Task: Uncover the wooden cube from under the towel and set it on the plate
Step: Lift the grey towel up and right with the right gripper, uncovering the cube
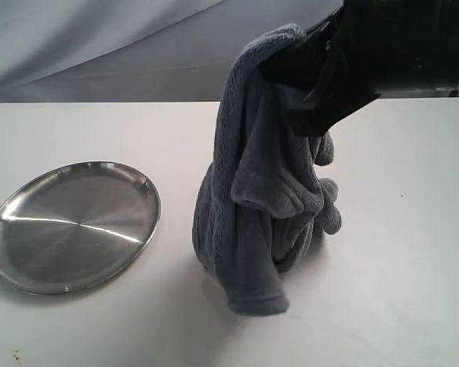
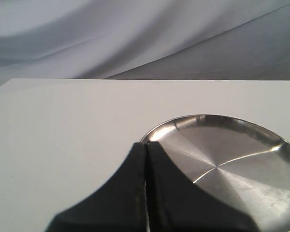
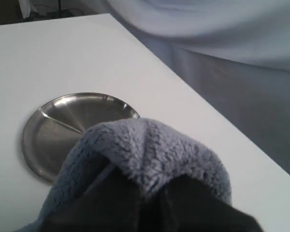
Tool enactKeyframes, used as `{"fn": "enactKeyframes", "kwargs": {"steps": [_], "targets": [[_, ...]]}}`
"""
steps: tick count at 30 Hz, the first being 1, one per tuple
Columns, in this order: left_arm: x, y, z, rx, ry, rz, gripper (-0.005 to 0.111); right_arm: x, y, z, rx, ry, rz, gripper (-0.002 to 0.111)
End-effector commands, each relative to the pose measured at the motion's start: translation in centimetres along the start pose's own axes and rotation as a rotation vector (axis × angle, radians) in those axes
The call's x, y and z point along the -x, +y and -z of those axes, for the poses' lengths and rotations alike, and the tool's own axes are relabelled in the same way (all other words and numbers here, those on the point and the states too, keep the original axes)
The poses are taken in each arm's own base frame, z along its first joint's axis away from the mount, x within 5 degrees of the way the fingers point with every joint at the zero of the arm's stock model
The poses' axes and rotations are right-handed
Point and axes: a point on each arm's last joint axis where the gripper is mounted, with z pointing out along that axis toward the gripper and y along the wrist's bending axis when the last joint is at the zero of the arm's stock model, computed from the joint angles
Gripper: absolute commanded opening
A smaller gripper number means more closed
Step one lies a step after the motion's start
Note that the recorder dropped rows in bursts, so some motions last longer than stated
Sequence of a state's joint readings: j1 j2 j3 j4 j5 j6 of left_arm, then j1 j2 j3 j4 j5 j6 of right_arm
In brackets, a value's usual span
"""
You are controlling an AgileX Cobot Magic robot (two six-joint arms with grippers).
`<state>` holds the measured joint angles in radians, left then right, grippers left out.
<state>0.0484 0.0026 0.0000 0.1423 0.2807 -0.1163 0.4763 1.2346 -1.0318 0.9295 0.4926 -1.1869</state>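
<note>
So I'm in the middle of the uncovering step. My right gripper is pinching the top of the towel, jaws clamped tight on a fold of fleece. The arm is coming in from above at a slant and holding that fold well off the table. The rest of the cloth is hanging down below my fingers in a bunched column, and its bottom end looks to be resting on the tabletop. The wooden cube isn't showing in any view, so I'm guessing it's hiding under those bottom folds, beneath the grip. The plate is lying bare off to the side, and my left gripper is hovering right by its rim, fingertips pressed together and holding nothing. Next I'm thinking the towel needs lifting higher and swinging away from the plate so the hem clears the block.
</note>
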Motion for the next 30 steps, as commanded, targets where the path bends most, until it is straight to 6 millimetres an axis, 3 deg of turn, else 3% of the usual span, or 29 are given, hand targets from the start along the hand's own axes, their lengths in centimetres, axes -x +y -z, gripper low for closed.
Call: {"fn": "enactKeyframes", "kwargs": {"steps": [1, 9, 17, 24, 30], "targets": [[0.1, 0.0, 0.0, 0.003, -0.017, 0.005, 0.000, 1.1, -0.2, 1.2, -0.062, -0.072, 0.009, 0.000], [0.1, 0.0, 0.0, 0.003, -0.017, 0.006, 0.000, 1.6, 0.1, 1.5, -0.049, -0.109, -0.025, 0.000], [0.1, 0.0, 0.0, 0.003, -0.017, 0.003, 0.000, 3.7, 2.5, 7.2, -0.022, -0.232, 0.135, 0.000], [0.1, 0.0, 0.0, 0.003, -0.017, 0.006, 0.000, 3.8, 2.7, 8.1, -0.037, -0.232, 0.170, 0.000], [0.1, 0.0, 0.0, 0.003, -0.017, 0.006, 0.000, 4.6, 2.0, 9.5, -0.177, -0.306, 0.182, 0.000]]}}
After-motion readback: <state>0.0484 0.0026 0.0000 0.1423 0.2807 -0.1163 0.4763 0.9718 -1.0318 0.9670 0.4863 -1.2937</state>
